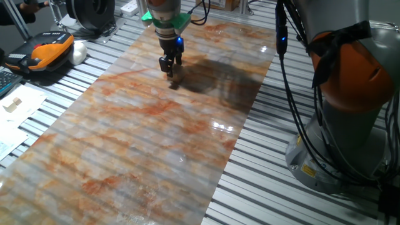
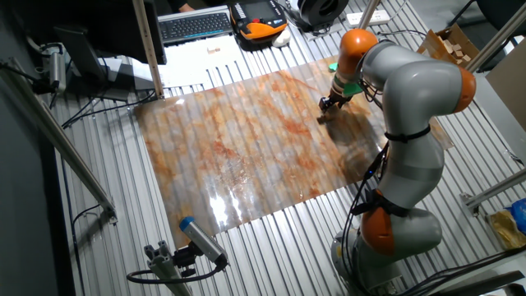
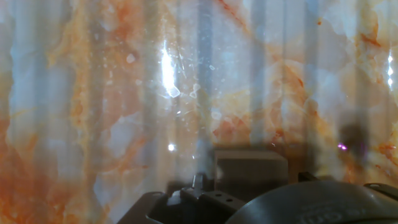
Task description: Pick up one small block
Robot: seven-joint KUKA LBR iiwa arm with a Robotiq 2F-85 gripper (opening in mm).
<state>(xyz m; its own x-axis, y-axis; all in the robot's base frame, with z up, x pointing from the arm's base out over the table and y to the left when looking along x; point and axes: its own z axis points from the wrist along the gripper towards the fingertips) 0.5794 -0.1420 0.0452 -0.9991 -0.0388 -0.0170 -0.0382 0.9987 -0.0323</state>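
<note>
My gripper (image 1: 170,70) hangs low over the far end of the marbled orange-and-white mat (image 1: 144,137), its fingertips just above the surface. In the hand view a small tan block (image 3: 251,165) sits in shadow between the fingertips, close to the camera. The jaws stand wide, about the block's width, closed on it. In the one fixed view the block is partly hidden by the fingers. In the other fixed view the gripper (image 2: 326,107) is near the mat's far right corner, with the block too small to make out.
The arm's grey and orange base (image 1: 350,106) stands right of the mat. An orange and black device (image 1: 50,53) and papers (image 1: 15,109) lie on the slatted table to the left. A keyboard (image 2: 196,26) lies beyond the mat.
</note>
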